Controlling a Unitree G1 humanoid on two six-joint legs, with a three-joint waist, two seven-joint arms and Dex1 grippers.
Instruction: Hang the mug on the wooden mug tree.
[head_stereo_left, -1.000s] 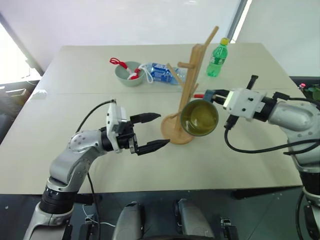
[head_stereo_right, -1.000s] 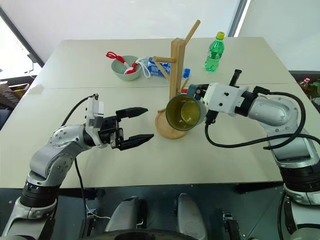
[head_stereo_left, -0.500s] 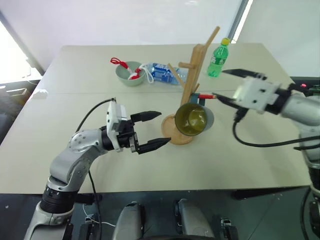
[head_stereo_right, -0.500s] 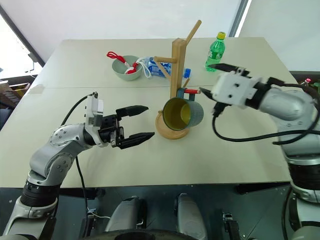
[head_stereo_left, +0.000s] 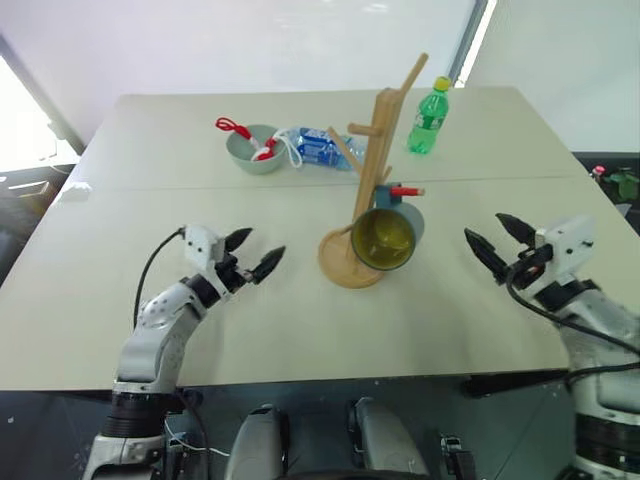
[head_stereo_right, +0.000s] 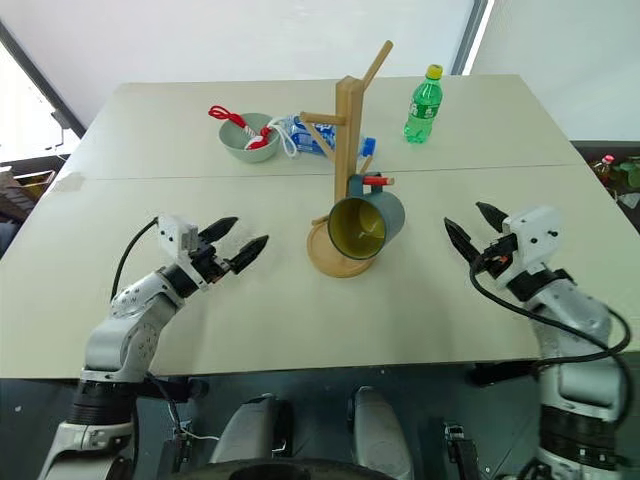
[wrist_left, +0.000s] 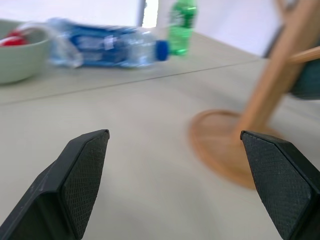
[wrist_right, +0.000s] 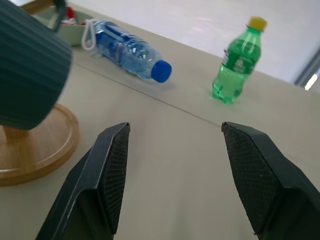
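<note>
Hanging by its handle from a low peg of the wooden mug tree (head_stereo_left: 372, 175), the mug (head_stereo_left: 388, 237) tilts, mouth toward camera, just above the disc base. L hand (head_stereo_left: 251, 253) and R hand (head_stereo_left: 497, 241) both spread, empty, well apart from it over the table (head_stereo_left: 300, 330). L wrist view: fingers wide, tree base (wrist_left: 222, 147) ahead. R wrist view: fingers wide, mug wall (wrist_right: 27, 80) beside, green bottle (wrist_right: 236, 62) beyond.

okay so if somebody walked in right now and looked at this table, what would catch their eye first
Probably the blue-grey mug with its yellow-green inside, hanging by its handle from a low peg of the wooden mug tree at the table's centre. Next, the two open grippers, left and right, flanking it, both empty.
</note>
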